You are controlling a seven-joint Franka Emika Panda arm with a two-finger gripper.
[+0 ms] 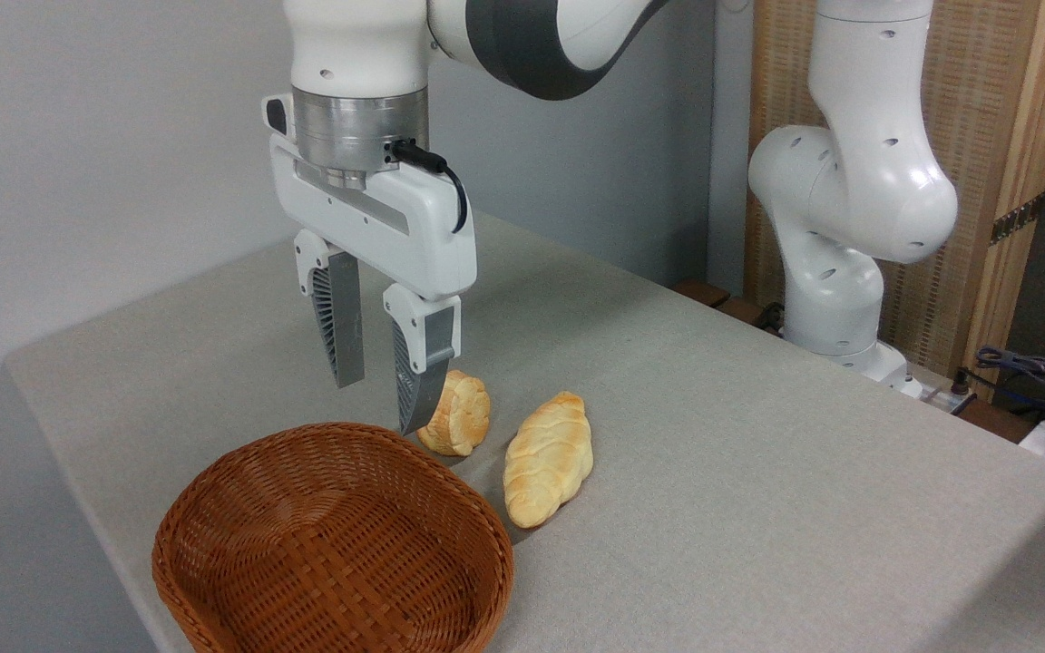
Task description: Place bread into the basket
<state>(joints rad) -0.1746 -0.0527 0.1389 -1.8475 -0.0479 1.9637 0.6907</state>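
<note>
open hand over the worktop by the bread

the hand hangs with fingers apart, holding nothing, one fingertip in front of the small bread. the bread lies on the worktop just behind the basket, beside a longer loaf.

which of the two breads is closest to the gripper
The short round roll, right beside the open gripper behind the basket. The longer braided loaf lies farther right.

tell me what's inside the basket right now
The basket shows only its woven floor; no bread in it. The near inner wall hides behind the rim. The roll and loaf lie on the table beyond it.
</note>
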